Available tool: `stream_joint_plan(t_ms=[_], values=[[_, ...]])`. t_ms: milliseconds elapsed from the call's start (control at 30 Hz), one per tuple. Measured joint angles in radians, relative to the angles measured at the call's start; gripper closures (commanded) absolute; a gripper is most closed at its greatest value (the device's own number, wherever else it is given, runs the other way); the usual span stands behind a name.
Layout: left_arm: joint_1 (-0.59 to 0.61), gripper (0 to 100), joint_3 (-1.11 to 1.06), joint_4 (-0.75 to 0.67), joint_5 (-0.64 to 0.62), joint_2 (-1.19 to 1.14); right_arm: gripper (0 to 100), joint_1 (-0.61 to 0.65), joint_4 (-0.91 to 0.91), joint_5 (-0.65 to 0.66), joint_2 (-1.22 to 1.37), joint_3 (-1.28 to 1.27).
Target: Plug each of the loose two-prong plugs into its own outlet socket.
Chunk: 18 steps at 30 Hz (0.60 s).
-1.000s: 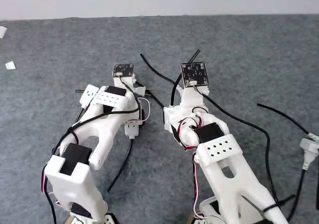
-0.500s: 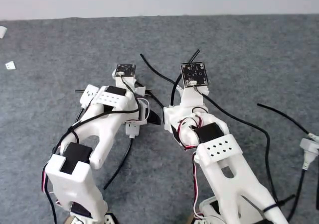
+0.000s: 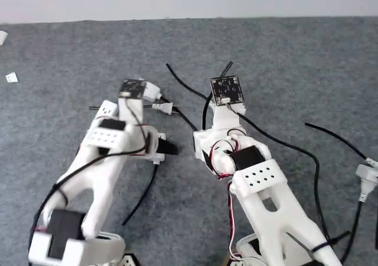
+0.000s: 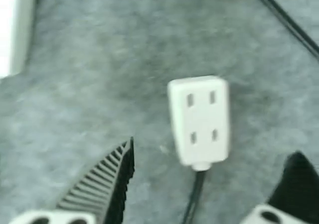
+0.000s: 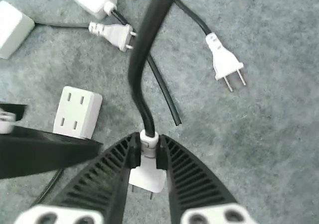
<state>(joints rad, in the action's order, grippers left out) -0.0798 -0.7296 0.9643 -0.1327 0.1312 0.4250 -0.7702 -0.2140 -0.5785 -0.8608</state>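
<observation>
While the left arm hangs over the grey carpet-like table cover (image 3: 295, 71), the left gripper (image 4: 213, 152) has its jaws spread wide with nothing in them. It straddles a white plastic outlet block (image 4: 199, 119) that lies flat, slots up, with a thin cord leaving one end. Further right, the right gripper (image 5: 148, 140) is clenched on a white two-prong plug (image 5: 147, 176). It holds the narrow neck at the cord end, and the prongs poke out free below. The plug's thick black cord (image 5: 149, 45) arcs up past the camera. The held plug sits near the outlet block, off to its side and not yet lined up with any slots. Two more loose white plugs (image 5: 112, 35) (image 5: 224, 59) lie on the carpet beyond.

Handling guess: the plug is light, rigid and smooth, so it could twist in the pads. The stiff, springy cord will likely tug it off-axis. A hold on the flat sides looks right. The block is light too and would probably slide under insertion push, so clamping its long sides with the left gripper seems wise.
</observation>
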Motion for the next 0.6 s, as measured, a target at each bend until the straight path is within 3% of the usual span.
stream_joint_plan(t_ms=[167,400,600], values=[[0.077,88,-0.046,-0.032,0.006,0.083,99.0,0.054,-0.032,0.041,0.0,0.009],[0.112,89,-0.015,-0.092,0.078,-0.051,99.0,0.216,-0.114,0.158,-0.066,0.009],[0.173,86,0.204,0.051,0.253,-0.287,99.1,0.253,-0.15,0.293,-0.304,-0.044]])
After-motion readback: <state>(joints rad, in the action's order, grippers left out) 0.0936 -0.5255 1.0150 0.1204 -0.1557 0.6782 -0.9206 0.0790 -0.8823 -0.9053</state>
